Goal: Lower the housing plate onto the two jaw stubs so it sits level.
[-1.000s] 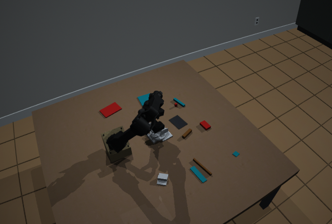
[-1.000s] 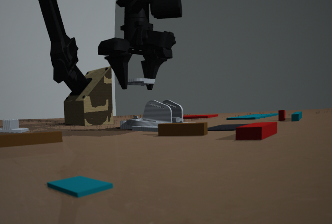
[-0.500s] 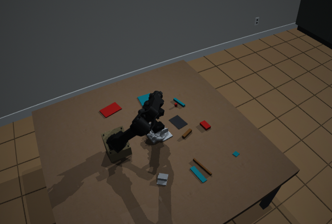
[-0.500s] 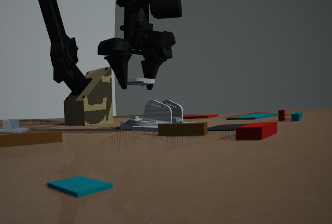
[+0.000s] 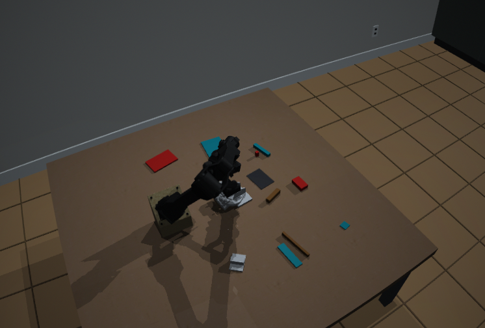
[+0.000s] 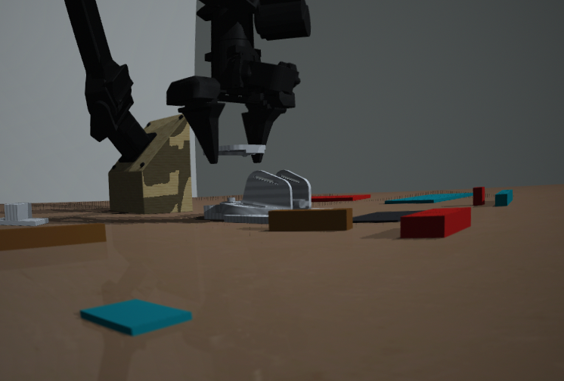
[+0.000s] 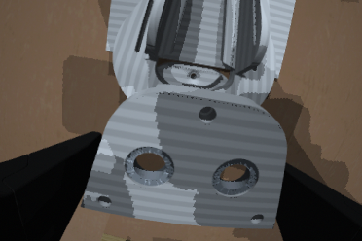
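My gripper [image 6: 236, 160] is shut on the grey housing plate [image 6: 242, 149] [image 7: 229, 136], one finger at each side edge. The plate is about level and hangs above the rear part of the grey base, apart from it. It has two large round holes and three small ones. The base [image 6: 235, 214] [image 7: 128, 63] lies on the table. Its two upright slotted jaws [image 6: 268, 190] [image 7: 253, 15] stand side by side, ahead of the plate in the wrist view. A round recess [image 7: 193, 76] shows between plate and jaws. The plate hides the base's rear and the stubs in the wrist view.
A brown block [image 5: 273, 195] [image 6: 310, 219] and a dark flat square [image 5: 260, 178] lie close to the base. A red block [image 5: 299, 182] [image 6: 432, 223] is farther out. A small grey stepped part [image 5: 237, 262] [image 6: 18, 213] lies apart. Several teal and red pieces are scattered around.
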